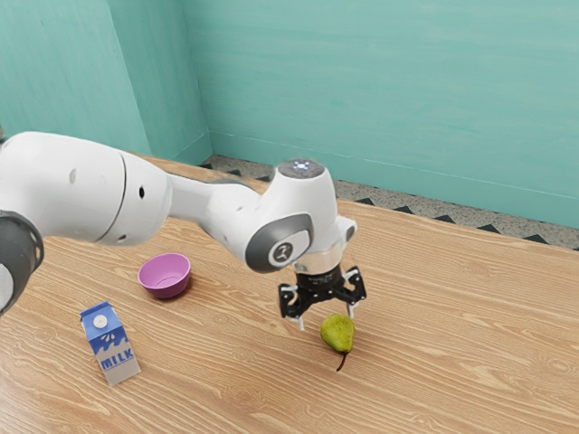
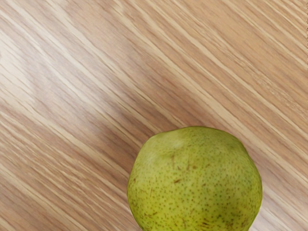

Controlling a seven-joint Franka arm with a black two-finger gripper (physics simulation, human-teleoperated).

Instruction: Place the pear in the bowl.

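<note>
And there's the pink bowl point(image 1: 165, 275), its inside in full view, near the milk carton point(image 1: 110, 344)! Over on the tabletop point(image 1: 434, 362), the gripper point(image 1: 327, 317) hovers, fingers spread wide, close above the pear point(image 1: 338, 334).

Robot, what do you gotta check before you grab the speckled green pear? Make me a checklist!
1. Black two-finger gripper open: ok.
2. Speckled green pear near the gripper, ready to grab: ok.
3. Pear centred between the fingers: cannot tell; in the exterior view it sits toward one fingertip.
4. Round pink bowl upright, with nothing seen inside: ok.
5. Blue-and-white milk carton off the straight way from pear to bowl: ok.
6. Pear held firmly, ready to lift: not ok, the gripper isn't shut on it.
</note>
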